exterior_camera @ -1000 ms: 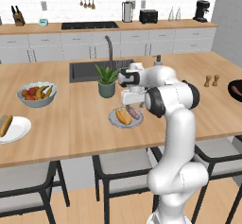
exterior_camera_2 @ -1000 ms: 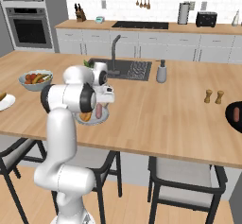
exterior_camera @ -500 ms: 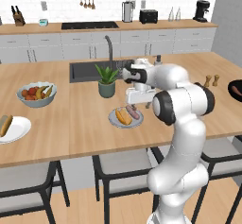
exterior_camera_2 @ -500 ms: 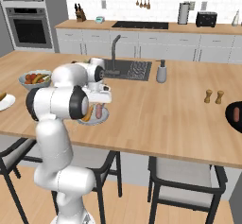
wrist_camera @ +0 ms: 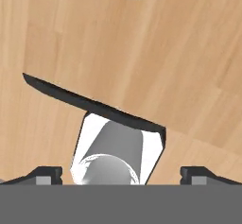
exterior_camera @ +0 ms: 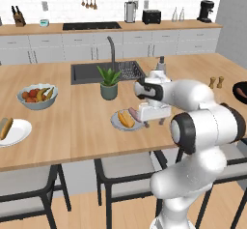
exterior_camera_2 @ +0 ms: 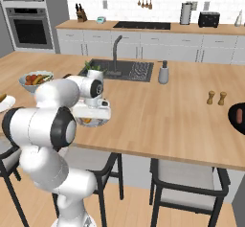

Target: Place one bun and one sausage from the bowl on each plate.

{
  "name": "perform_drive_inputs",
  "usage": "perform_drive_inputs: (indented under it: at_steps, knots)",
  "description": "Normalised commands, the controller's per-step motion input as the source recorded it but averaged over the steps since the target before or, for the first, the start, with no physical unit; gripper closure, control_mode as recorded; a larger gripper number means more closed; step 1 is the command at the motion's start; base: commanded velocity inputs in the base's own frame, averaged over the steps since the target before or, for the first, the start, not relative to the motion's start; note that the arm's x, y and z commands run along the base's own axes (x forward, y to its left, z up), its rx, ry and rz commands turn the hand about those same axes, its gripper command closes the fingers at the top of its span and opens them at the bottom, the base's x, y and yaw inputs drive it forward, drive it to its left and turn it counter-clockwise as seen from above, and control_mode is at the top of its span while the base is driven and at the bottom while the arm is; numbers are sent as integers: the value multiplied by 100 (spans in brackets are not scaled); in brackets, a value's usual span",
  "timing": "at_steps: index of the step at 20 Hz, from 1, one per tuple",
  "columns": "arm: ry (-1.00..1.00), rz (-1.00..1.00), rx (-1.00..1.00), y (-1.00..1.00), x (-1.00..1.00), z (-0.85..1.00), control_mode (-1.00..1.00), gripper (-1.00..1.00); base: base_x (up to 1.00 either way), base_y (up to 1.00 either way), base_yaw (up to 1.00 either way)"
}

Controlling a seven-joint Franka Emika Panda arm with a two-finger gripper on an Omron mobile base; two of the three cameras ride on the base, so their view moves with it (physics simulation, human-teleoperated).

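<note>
**Pincer empty beside the filled middle plate**

The open pincer (exterior_camera: 153, 121), its tips spread wide and holding nothing, had drifted over the last second from above the small round pale grey plate (exterior_camera: 115, 121) toward that plate's right edge at mid-frame of the left base view. The golden bun (exterior_camera: 124, 119) and reddish sausage (exterior_camera: 135, 117) lay side by side on the plate on the wooden bench (exterior_camera: 72, 126). That suggested this plate was served. The second white plate (exterior_camera: 19, 131), at the far left edge, carried a bun-coloured piece (exterior_camera: 5, 127); a sausage there could not be told. The wide black bowl (exterior_camera: 240, 90) sat at the far right edge, well apart.
</note>
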Motion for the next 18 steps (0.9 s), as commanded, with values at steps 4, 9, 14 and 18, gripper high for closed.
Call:
perform_drive_inputs:
  at_steps: [4, 9, 14, 18]
  knots:
    - [-2, 0, 0, -13, -89, 40, -100, -100, 0, 0, 0]
    - [-1, 0, 0, -1, -66, 96, -100, -100, 0, 0, 0]
    - [-5, 0, 1, -5, -35, 74, -100, -100, 0, 0, 0]
    - [-7, 0, 0, -5, -61, 19, -100, -100, 0, 0, 0]
